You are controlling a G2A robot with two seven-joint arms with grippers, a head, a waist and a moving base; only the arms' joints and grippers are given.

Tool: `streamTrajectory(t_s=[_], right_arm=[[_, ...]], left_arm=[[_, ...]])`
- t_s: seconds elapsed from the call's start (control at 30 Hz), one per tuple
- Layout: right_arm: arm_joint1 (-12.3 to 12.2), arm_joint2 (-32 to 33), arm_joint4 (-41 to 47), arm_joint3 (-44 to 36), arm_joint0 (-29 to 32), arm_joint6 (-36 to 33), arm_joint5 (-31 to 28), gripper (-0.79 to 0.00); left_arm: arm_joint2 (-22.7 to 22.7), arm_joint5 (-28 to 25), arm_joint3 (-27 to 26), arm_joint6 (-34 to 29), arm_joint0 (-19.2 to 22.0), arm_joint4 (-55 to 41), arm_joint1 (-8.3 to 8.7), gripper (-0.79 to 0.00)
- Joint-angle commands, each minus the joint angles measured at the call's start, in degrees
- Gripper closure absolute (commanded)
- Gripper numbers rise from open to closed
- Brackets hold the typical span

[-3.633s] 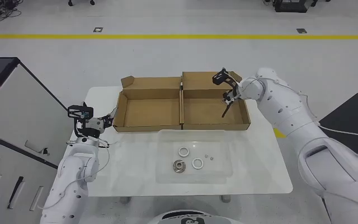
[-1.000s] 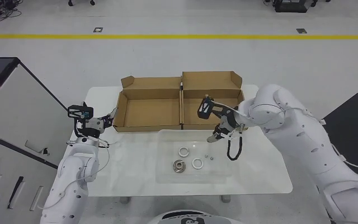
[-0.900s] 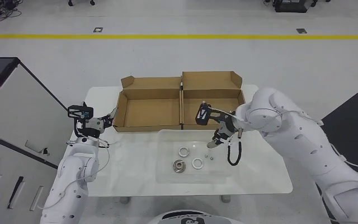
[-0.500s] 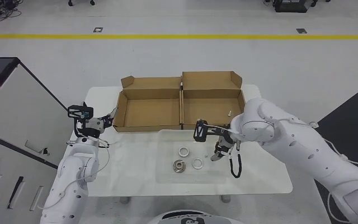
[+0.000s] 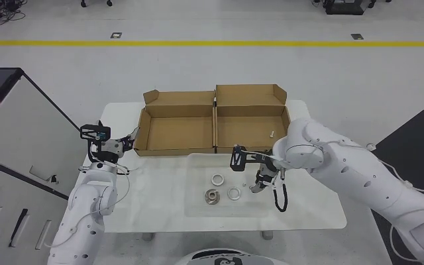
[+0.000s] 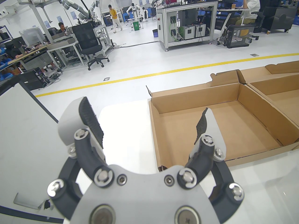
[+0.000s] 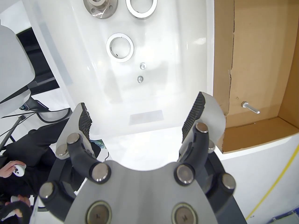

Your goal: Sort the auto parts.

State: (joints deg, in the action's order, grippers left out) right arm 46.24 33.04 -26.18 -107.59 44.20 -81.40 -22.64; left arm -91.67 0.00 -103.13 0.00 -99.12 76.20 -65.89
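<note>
Wide open and empty, the right gripper (image 7: 142, 103) hangs over the tray (image 5: 199, 207) at the top view's lower centre, the small bolts (image 7: 140, 78) just ahead of its fingertips, far nearer than the open left gripper (image 5: 128, 141)

Left arm (image 5: 89, 205), right arm (image 5: 344, 165): glossy white shells, rounded segs. Left gripper (image 6: 144, 108), right gripper (image 7: 141, 103): silver base plate, blk linkages, silver fingers (image 6: 216, 127) w/ ribbed blk pads (image 7: 193, 110), round-head screws. Blk cable (image 5: 283, 199) loop at right wrist.
</note>
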Motion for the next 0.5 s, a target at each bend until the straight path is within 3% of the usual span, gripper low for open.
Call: streamTrajectory(t_s=[0.0,0.47], right_arm=[[0.00,0.00,0.00,0.00,0.00,0.00,0.00,-0.785],[1.29,-5.49,-5.15,-0.87,-0.47,-0.66,0.42,-0.785]], left_arm=[[0.00,0.00,0.00,0.00,0.00,0.00,0.00,-0.785],[0.00,0.00,0.00,0.00,0.00,0.00,0.00,-0.785]])
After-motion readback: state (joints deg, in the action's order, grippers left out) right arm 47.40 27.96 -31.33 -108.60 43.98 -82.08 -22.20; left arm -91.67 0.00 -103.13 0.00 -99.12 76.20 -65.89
